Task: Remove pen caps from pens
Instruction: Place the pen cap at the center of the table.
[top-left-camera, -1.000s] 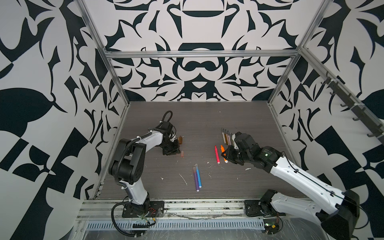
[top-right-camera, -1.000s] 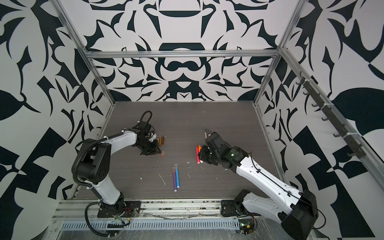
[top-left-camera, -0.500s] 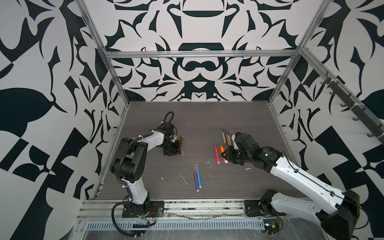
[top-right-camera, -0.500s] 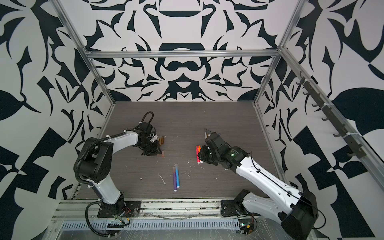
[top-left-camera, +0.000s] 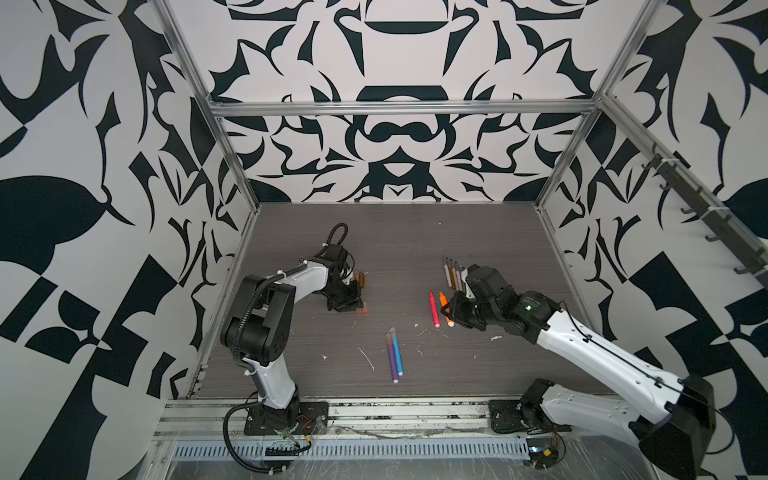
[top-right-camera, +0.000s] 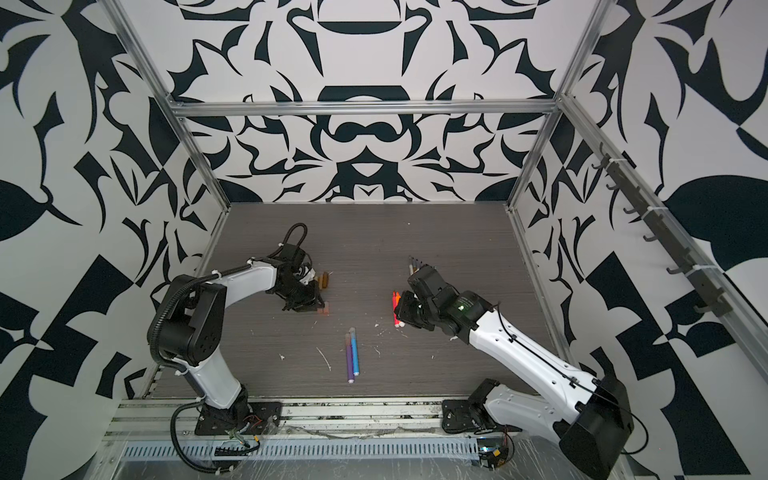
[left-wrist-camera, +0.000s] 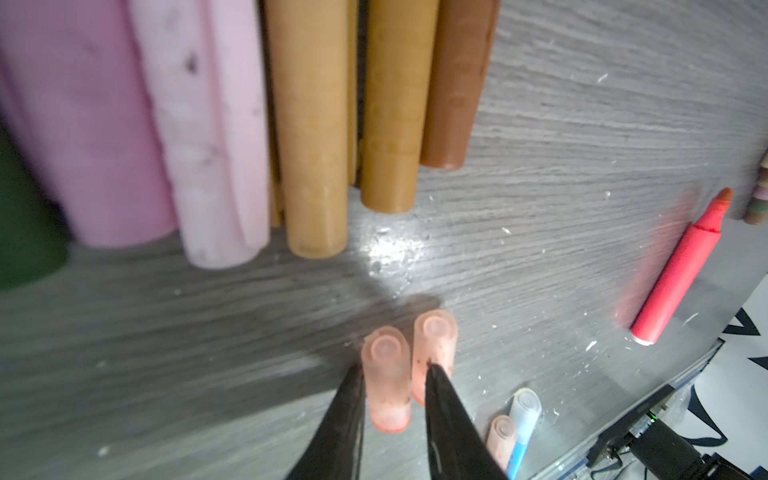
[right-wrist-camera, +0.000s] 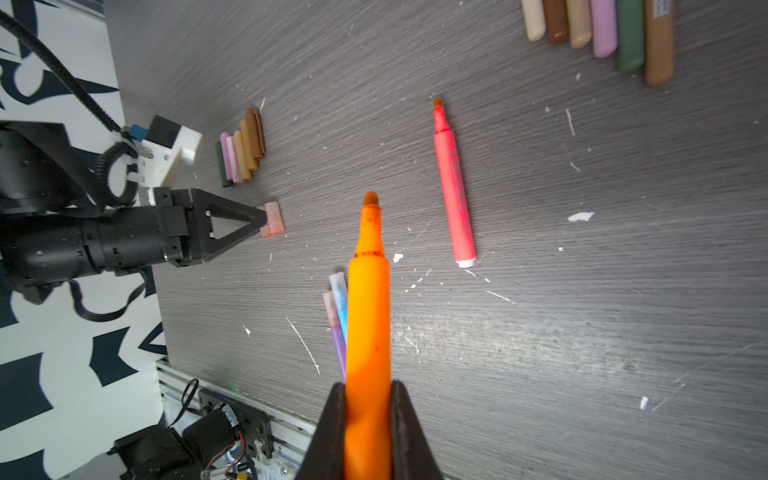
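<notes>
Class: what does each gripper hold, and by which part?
Right gripper grips the orange pen by its barrel. Left gripper straddles a pinkish cap, apparently without gripping it.

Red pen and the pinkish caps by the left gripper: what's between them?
No pen or cap: just table between the red pen and the caps, in both top views.

The right gripper (right-wrist-camera: 369, 386) clamps an orange pen (right-wrist-camera: 369, 316), its bare tip pointing away. On the table (right-wrist-camera: 582, 332) lie an uncapped pink-red pen (right-wrist-camera: 454, 187), blue and purple pens (right-wrist-camera: 340, 303) and six thin pens (right-wrist-camera: 602, 29). The left gripper (right-wrist-camera: 262, 220) sits at two pinkish caps (right-wrist-camera: 274, 220).
</notes>
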